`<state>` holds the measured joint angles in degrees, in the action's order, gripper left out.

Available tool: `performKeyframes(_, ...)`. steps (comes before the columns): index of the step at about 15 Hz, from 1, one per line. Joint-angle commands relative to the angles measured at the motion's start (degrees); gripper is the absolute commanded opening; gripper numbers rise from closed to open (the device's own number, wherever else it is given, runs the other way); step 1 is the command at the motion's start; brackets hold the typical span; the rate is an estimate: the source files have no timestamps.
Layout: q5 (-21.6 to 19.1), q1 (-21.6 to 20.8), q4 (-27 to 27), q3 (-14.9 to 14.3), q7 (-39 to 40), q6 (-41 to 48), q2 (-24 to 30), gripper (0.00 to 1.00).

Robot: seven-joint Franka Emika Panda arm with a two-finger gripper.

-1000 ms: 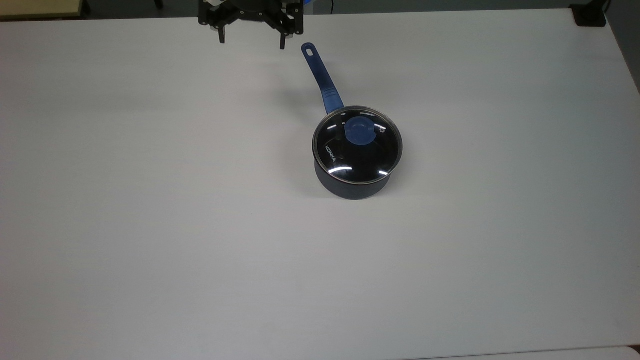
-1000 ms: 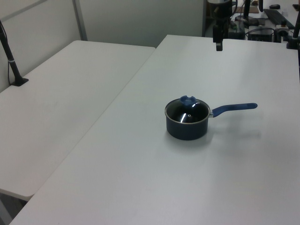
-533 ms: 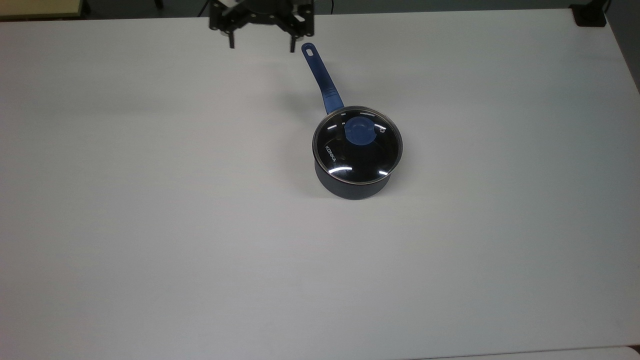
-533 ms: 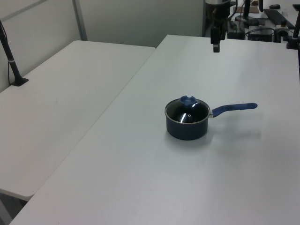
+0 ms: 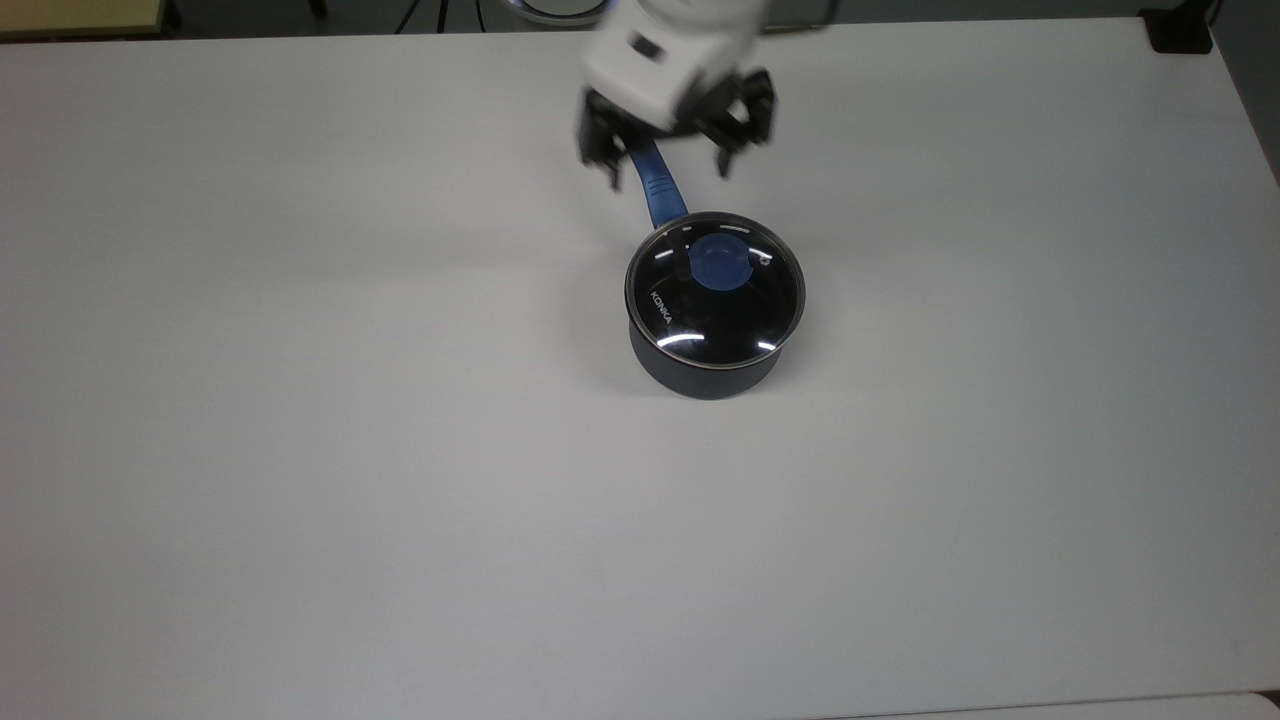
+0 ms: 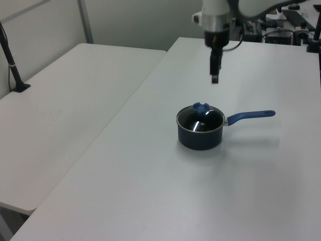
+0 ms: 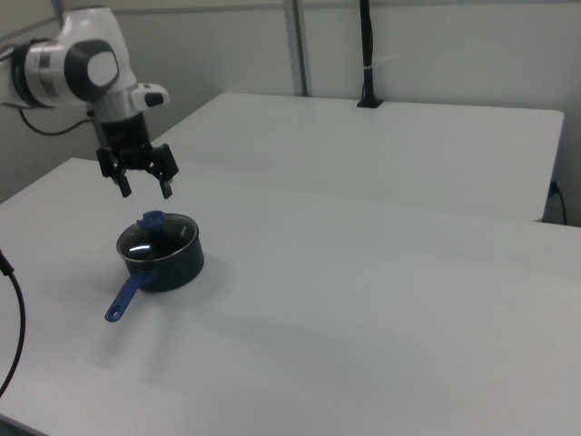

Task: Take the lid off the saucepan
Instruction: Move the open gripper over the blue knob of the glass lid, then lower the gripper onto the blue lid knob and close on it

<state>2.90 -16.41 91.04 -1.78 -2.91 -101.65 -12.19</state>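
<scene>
The saucepan (image 5: 705, 372) (image 6: 199, 139) (image 7: 172, 270), dark with a long blue handle (image 5: 655, 190) (image 6: 251, 115) (image 7: 123, 300), stands on the white table. The glass lid (image 5: 680, 320) (image 6: 201, 120) (image 7: 154, 238) with its blue knob (image 5: 723, 262) (image 6: 200, 107) (image 7: 152, 221) sits on the pan. My gripper (image 5: 668, 170) (image 6: 214, 78) (image 7: 145, 188) hangs open in the air above the pan, over the handle's root in the top view, touching nothing.
A second white table (image 6: 60, 110) (image 7: 381, 145) adjoins this one. A black post (image 6: 12, 65) (image 7: 367, 54) is clamped to its far edge. Cluttered equipment (image 6: 286, 25) stands beyond the table at the left view's upper right. A black cable (image 7: 14, 309) hangs at the right view's left.
The gripper has travelled from the table's far edge toward the saucepan, now hovering close above it. Its fingers stay spread. Pan and lid have not moved.
</scene>
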Motion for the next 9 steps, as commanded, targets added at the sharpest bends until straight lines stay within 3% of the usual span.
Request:
performKeyframes(1,-3.1,-2.6,0.3,-0.8,0.0,-6.3,-3.7,1.0)
performKeyframes(7,-3.3,-3.1,0.3,-0.8,-0.2,-9.2,-7.2,1.0)
performKeyframes(9,-3.3,-3.0,0.5,-0.8,-1.7,-9.2,-7.3,0.93)
